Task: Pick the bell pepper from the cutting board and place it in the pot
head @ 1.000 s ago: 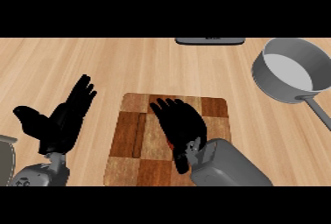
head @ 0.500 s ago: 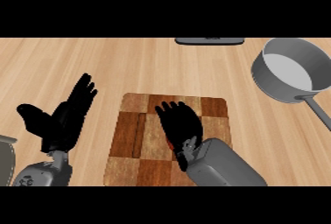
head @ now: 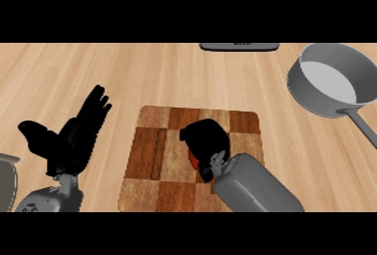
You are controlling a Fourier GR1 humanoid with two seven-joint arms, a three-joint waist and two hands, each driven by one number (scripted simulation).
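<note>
A red bell pepper [head: 194, 160] lies on the wooden cutting board [head: 158, 149] at the counter's middle. Only a thin red sliver of it shows at the left side of my right hand [head: 205, 139], whose fingers are curled down round it. The rest of the pepper is hidden under that hand. A grey pot [head: 335, 79] with a long handle stands at the far right of the counter, its inside pale. My left hand [head: 74, 134] rests open to the left of the board, fingers up.
A dark flat object [head: 239, 46] lies at the counter's far edge, left of the pot. A grey object [head: 6, 179] shows at the left edge. Bare wooden counter lies between board and pot.
My right hand's fingers, straight over the board before, have curled down round the pepper. The left hand has stayed where it was.
</note>
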